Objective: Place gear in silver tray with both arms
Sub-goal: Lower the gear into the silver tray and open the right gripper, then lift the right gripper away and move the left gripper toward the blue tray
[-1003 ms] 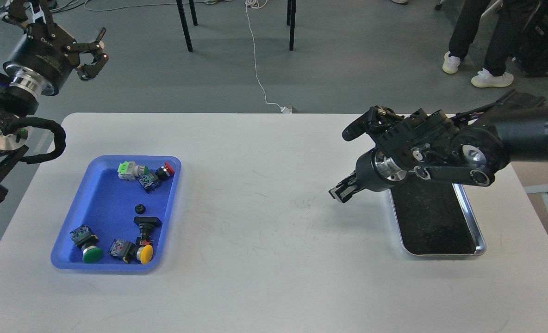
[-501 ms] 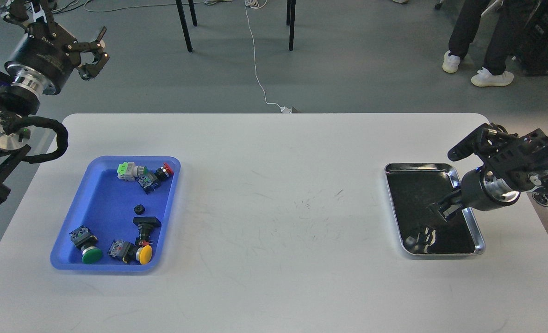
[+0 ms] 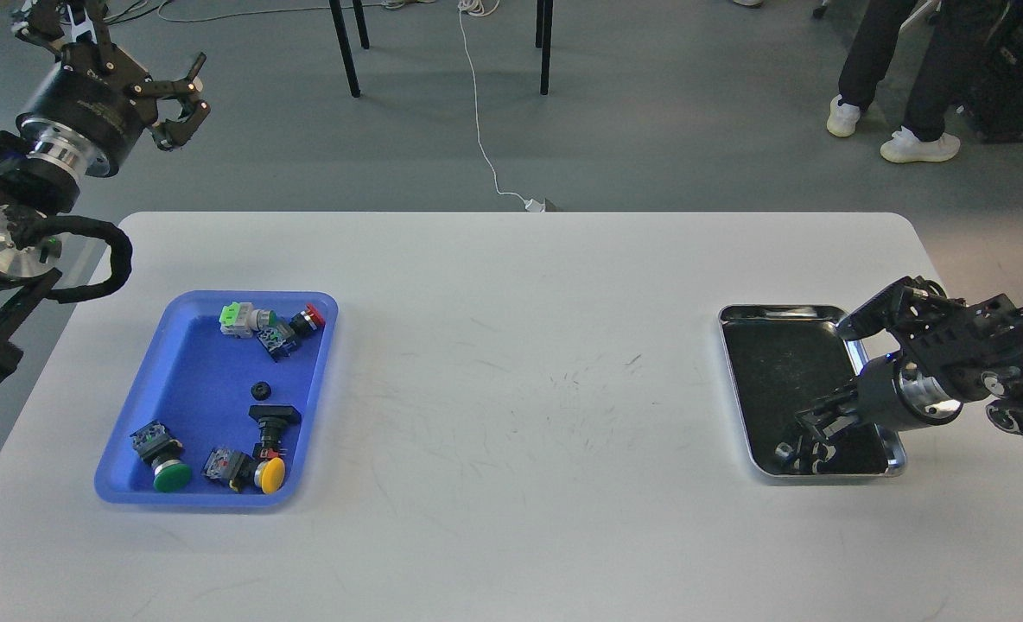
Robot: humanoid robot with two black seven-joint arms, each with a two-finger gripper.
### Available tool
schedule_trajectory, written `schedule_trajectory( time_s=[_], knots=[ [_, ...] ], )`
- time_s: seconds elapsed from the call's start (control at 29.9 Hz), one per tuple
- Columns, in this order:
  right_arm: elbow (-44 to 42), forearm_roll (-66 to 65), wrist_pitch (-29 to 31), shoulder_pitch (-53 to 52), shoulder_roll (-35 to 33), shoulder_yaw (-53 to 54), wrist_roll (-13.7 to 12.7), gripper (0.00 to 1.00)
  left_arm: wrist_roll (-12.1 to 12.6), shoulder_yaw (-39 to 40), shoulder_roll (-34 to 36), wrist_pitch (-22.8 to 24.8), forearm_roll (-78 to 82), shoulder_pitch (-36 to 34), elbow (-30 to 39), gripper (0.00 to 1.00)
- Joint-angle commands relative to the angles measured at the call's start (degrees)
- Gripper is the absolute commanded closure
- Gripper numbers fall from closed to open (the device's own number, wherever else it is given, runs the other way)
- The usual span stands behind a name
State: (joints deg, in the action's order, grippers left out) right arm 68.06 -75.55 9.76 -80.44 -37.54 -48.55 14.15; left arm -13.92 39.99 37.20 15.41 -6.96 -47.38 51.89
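The silver tray (image 3: 740,380) lies on the right side of the white table. My right gripper (image 3: 816,423) hangs low over the tray's near end, its dark fingers slightly apart, with nothing visible between them; its reflection shows in the tray bottom. A small black gear (image 3: 260,388) lies in the middle of the blue tray (image 3: 185,363) on the left. My left gripper (image 3: 181,97) is raised high beyond the table's far left corner, open and empty, far from the gear.
The blue tray also holds several push-button switches with green (image 3: 171,475), yellow (image 3: 271,474) and red (image 3: 311,317) caps. A person's legs (image 3: 892,78) stand beyond the far right corner. Chair legs and a white cable are on the floor behind.
My right arm has swung from left of the silver tray to over it and lowered the gripper toward the tray's near end. The left arm has barely moved.
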Motion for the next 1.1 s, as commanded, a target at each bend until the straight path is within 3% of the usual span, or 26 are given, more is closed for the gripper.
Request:
schedule_trajectory(
  time_s=[0.0, 0.1, 0.33, 0.47, 0.8, 1.07],
  knots=[
    [0.5, 0.4, -0.4, -0.1, -1.7, 2.4, -0.1, 0.29, 0.9, -0.1, 0.8, 0.2, 0.1, -0.1, 1.0, 0.02],
    [1.0, 0.8, -0.4, 0.0, -4.7, 7.7, -0.1, 0.21, 4.0, -0.3, 2.9, 0.7, 0.3, -0.1, 3.5, 0.02],
    [0.1, 12.6, -0.6, 3.0, -9.6, 31.5, 0.3, 0.06, 7.4, -0.5, 4.7, 5.8, 12.1, -2.4, 4.8, 0.02],
    [-1.6, 26.7, -0.8, 8.4, -9.0, 45.5, 0.3, 0.02, 7.5, -0.7, 7.1, 9.7, 24.5, -2.5, 10.1, 0.03],
    [-15.1, 46.4, -0.5, 15.5, 1.1, 67.1, 0.5, 0.02, 6.9, -1.9, 9.6, 7.4, 57.0, 0.4, 21.1, 0.05],
    [-14.6, 72.3, -0.5, 24.9, 6.3, 79.4, 1.2, 0.02, 6.6, -5.5, 9.3, 6.4, 82.3, 6.2, 24.7, 0.06]
  ],
)
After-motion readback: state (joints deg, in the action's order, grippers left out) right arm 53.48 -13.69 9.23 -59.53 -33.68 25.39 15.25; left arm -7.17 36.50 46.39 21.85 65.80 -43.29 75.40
